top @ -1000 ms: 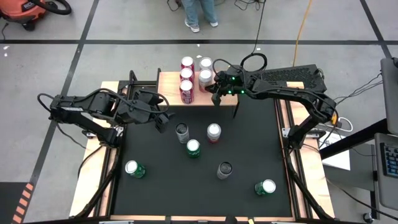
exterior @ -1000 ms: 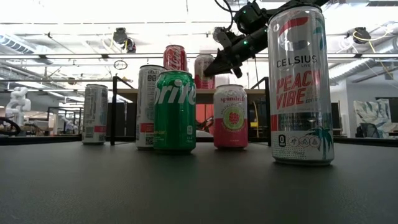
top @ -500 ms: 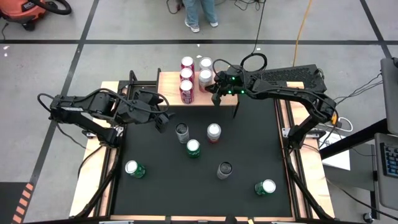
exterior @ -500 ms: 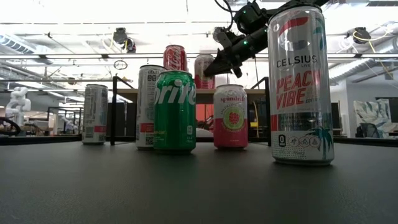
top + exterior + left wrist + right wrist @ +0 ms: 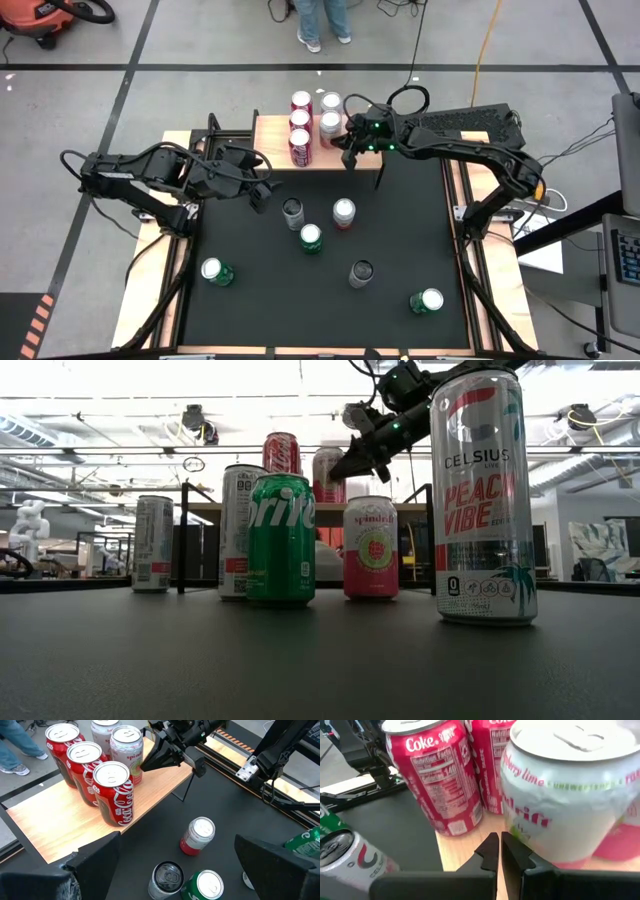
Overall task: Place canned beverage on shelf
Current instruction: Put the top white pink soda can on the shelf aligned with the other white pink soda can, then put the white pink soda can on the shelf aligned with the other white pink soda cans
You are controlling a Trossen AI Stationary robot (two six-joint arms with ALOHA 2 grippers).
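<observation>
Canned beverages: five already stand on the shelf (image 5: 275, 128) at the far middle of the tabletop (image 5: 400, 230), three red Coke cans (image 5: 114, 792) in a row and two pale pink-labelled cans (image 5: 329, 123) to their right. On the black mat we count six more: a grey can (image 5: 292, 212), a red-and-white can (image 5: 343, 212), a green can (image 5: 311, 237), another grey one (image 5: 360, 272), and green cans near left (image 5: 213, 270) and near right (image 5: 427, 300).

The low view gives labels the high view hides: a Sprite can (image 5: 281, 538), a Spindrift can (image 5: 371, 546) and a tall Celsius can (image 5: 483, 495) blocking much of the right side. The left wrist view shows the shelf's black leg (image 5: 181, 790).

The right tool (image 5: 348, 142) hovers at the shelf's right near corner, fingers pressed together, holding nothing, tips just beside the nearer pale can (image 5: 565, 795). The left tool (image 5: 262, 192) waits left of the grey can, fingers spread wide, empty.
</observation>
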